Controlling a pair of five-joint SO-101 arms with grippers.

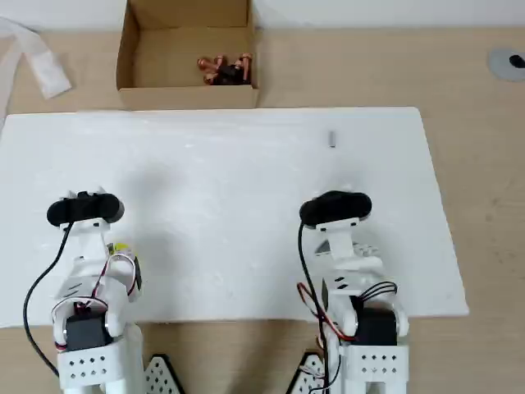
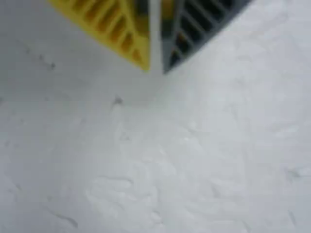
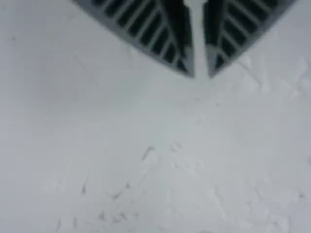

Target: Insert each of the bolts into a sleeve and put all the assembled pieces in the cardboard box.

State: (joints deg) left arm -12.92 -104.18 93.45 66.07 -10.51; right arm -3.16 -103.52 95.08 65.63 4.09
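the cardboard box (image 1: pixel 125 66) sits at the far edge of the surface (image 1: pixel 480 164), with a cluster of copper-coloured assembled pieces (image 1: pixel 225 69) toward its right side. one small grey piece (image 1: pixel 331 139) lies alone on the white sheet (image 1: pixel 213 213) ahead of the right arm; whether it is a bolt or a sleeve i cannot tell. the left pincer (image 2: pixel 155 68) and the right pincer (image 3: pixel 198 73) are each pressed together, pinching nothing, over the sheet.

Grey speck (image 1: pixel 332 139) unidentifiable, cardboard box (image 1: pixel 189 98) cut off at edge
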